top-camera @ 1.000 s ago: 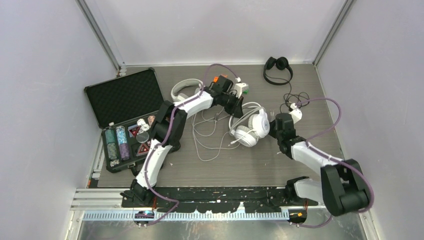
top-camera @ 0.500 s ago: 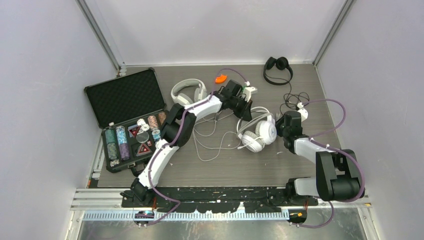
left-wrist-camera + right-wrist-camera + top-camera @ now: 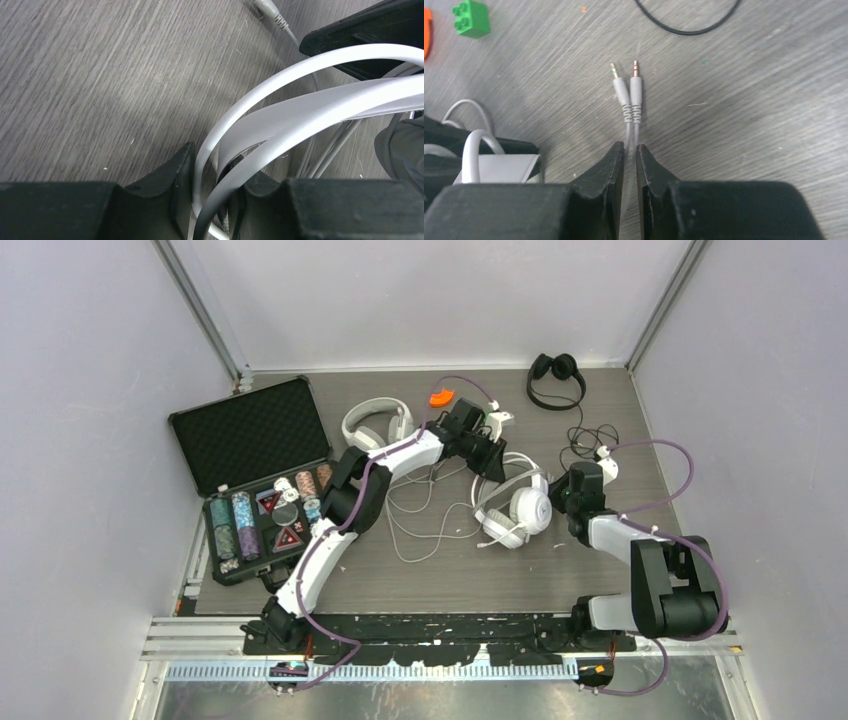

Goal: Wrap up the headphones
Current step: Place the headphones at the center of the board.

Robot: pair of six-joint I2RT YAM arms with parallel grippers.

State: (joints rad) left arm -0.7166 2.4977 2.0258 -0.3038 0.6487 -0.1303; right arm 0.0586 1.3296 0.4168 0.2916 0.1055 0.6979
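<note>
Pinching the springy band of the white headset (image 3: 515,508), centre frame on the worktop (image 3: 450,575), in my nearly closed left hand (image 3: 215,165), I nip its limp, slippery cable (image 3: 630,131) just behind the plugs (image 3: 635,85) with my barely parted right hand (image 3: 630,148).

A white over-ear headset (image 3: 515,505) lies mid-surface with its ear cups close together. Its double headband (image 3: 310,100) arches toward the back and runs between the fingers of the left claw (image 3: 212,170); whether it is gripped there is unclear. A white cable (image 3: 425,525) sprawls in loose loops to its left. Two pale audio plugs (image 3: 630,92) lie side by side, and their cords pass between the fingers of the right claw (image 3: 630,150). A second pale headset (image 3: 375,423) lies flat further back on the left. The thin black headset (image 3: 556,375) lies at the far right, with its black cable (image 3: 590,440) tangled just in front of it.
</note>
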